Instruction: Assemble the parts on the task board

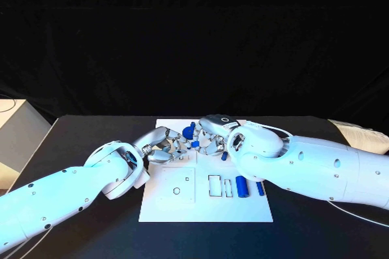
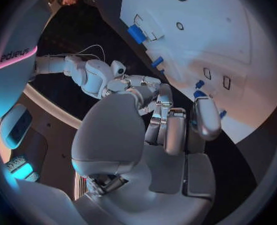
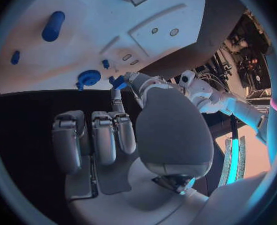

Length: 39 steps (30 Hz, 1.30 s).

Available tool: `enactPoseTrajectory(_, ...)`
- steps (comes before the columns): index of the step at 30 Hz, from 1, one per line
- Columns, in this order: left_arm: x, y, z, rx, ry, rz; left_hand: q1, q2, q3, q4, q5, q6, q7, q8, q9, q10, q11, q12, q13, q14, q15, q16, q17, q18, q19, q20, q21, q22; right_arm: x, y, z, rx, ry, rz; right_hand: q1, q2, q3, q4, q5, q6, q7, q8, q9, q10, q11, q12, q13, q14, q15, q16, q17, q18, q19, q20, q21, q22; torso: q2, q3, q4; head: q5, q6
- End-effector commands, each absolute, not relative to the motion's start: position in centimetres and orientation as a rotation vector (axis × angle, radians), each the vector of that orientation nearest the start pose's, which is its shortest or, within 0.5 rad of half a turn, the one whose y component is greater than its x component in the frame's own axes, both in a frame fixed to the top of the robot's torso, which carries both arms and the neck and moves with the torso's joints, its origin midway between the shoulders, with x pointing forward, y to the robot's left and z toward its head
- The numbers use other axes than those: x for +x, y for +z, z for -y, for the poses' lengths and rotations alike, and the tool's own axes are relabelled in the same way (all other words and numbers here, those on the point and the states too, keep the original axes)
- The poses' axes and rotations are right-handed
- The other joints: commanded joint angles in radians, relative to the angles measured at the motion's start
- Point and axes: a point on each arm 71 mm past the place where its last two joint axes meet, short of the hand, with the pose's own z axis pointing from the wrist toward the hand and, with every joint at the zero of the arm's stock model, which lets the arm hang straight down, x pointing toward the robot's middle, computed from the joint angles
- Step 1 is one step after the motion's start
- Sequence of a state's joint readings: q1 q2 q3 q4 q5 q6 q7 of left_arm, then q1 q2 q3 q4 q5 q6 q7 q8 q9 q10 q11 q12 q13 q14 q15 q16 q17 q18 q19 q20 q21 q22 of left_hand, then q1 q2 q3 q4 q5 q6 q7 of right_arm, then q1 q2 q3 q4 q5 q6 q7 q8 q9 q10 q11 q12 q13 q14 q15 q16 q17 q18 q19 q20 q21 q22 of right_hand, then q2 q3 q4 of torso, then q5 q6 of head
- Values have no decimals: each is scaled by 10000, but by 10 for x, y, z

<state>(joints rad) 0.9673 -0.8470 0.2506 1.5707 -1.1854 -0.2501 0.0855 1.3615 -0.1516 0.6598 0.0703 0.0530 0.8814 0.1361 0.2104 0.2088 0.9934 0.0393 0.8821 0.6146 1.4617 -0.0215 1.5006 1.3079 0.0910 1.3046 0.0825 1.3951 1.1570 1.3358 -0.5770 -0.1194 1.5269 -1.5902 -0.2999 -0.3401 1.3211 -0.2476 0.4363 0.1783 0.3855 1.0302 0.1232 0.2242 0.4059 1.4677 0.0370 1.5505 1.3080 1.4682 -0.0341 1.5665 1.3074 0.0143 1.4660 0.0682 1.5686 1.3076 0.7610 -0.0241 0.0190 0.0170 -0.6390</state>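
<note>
We see the left hand (image 1: 164,146) and the right hand (image 1: 212,140) meeting over the far part of the task board (image 1: 203,211), fingers curled in around a small blue part (image 1: 195,144) between them; we cannot tell which hand actually pinches it. Just beyond them a round blue part (image 1: 188,130) sits at the board's far edge, and nearer, right of the board's middle, a blue cylinder (image 1: 242,186) lies beside a slimmer blue pin (image 1: 260,187). The board rests on the black bench (image 1: 81,130).
</note>
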Motion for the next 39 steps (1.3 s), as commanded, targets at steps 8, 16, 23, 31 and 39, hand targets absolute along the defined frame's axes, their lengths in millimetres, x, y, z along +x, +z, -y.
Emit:
enactPoseTrajectory(8,471,-182,-190,-1471,-10669,-16385,-59,-59,70,-1,10,-46,-4,-50,-19,-75,6,72,19,454,16,54,1342,-55,85,-4,37,34,481,-143,71,-3541,6113,-15766,-109,-26,14,70,61,-65,-34,72,11,788,41,-37,2392,1026,60,42,2634,-143,1048,78,22,2632,14,15,-7,26,-28)
enactPoseTrajectory(16,472,-182,-190,-1508,-10706,-16329,-45,-62,119,-24,11,-33,-24,-60,-22,-71,-7,150,58,477,11,77,1388,-62,108,-1,66,83,481,-143,70,-3588,6112,-15823,-113,-27,12,75,60,-60,-38,80,14,800,38,-25,2404,1026,58,42,2634,-143,1048,78,22,2632,2,9,-2,2,-52)
enactPoseTrajectory(23,472,-182,-191,-1663,-10747,-16214,-35,-85,145,-50,11,-36,-36,-73,-26,-83,-15,195,83,485,6,86,1405,-64,113,-1,78,99,482,-144,70,-3587,6090,-15855,-113,-27,12,75,60,-60,-38,80,14,800,38,-25,2404,1026,58,42,2634,-143,1048,78,22,2632,3,8,15,2,-69)
enactPoseTrajectory(31,472,-183,-190,-1685,-10755,-16292,-32,-95,176,-70,10,-6,-36,-72,-24,-77,-19,278,125,499,0,101,1434,-74,142,-3,110,159,479,-143,67,-3595,6233,-15843,-111,-22,14,78,62,-53,-44,90,16,804,33,-22,2407,1026,56,42,2634,-143,1048,77,22,2632,13,8,8,12,-88)
enactPoseTrajectory(39,472,-184,-190,-1677,-10756,-16401,-35,-102,195,-84,9,14,-35,-73,-23,-69,-19,345,160,512,0,115,1461,-78,150,-5,125,182,477,-142,66,-3521,6321,-15754,-114,-11,19,84,74,-50,-46,95,17,810,30,-16,2413,1026,54,42,2634,-143,1048,76,22,2632,10,5,9,15,-126)
